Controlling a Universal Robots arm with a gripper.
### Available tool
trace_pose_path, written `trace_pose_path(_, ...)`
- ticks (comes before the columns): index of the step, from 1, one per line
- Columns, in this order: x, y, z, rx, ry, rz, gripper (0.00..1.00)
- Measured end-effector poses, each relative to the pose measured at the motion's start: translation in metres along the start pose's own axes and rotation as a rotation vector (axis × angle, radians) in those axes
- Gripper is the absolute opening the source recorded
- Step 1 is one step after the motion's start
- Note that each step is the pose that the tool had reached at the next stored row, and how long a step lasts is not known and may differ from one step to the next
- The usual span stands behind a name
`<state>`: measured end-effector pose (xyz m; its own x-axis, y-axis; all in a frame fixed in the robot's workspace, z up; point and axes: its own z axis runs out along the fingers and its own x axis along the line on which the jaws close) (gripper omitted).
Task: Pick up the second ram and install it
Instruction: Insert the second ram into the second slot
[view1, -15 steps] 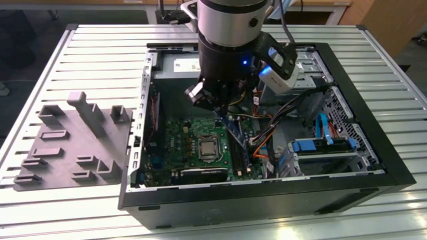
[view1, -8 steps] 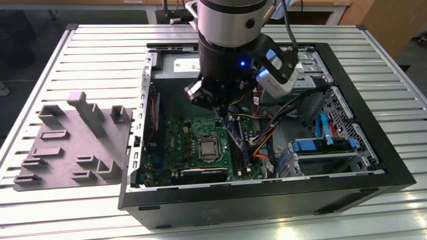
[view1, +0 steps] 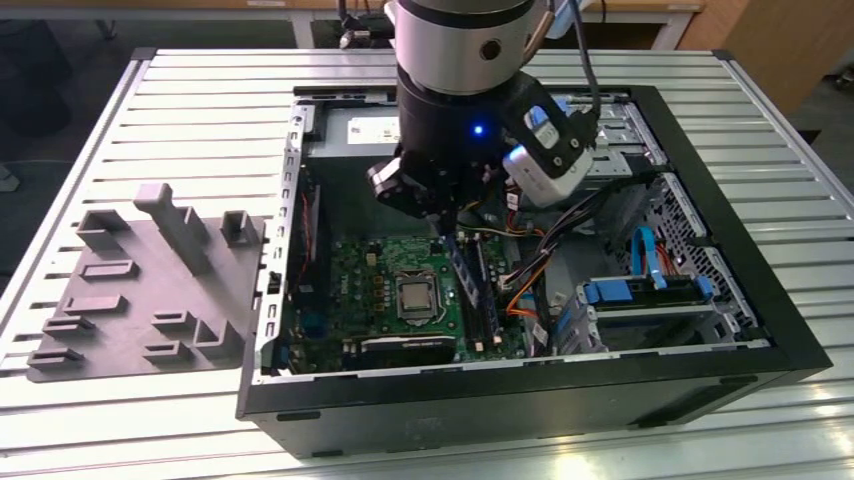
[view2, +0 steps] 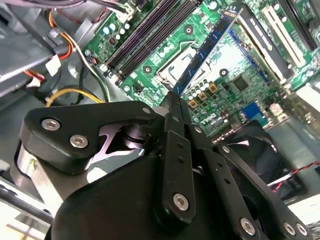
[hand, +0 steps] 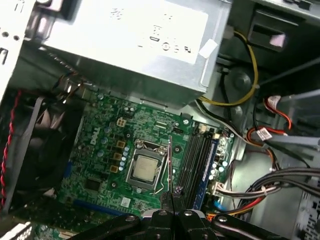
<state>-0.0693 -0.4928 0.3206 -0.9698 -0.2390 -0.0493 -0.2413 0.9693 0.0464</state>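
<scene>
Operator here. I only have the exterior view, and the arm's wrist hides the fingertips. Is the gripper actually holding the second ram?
Observer: Yes. In the second wrist view the gripper is shut on one end of the second ram, and the bluish stick juts out over the motherboard.
Operator: Is it lined up with the slots?
Observer: In the first wrist view its thin edge crosses the side of the processor socket. The black slots are beside it rather than beneath it. I cannot tell whether it touches the board.
</scene>
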Motion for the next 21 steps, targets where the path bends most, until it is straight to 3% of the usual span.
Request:
trace_pose_path(13,0.0001,-0.0001,0.0014,0.011,-0.0104,0.224,0.11)
trace_pose_path(21,-0.0002,-0.0001,0.0016,0.0111,-0.011,0.236,0.11)
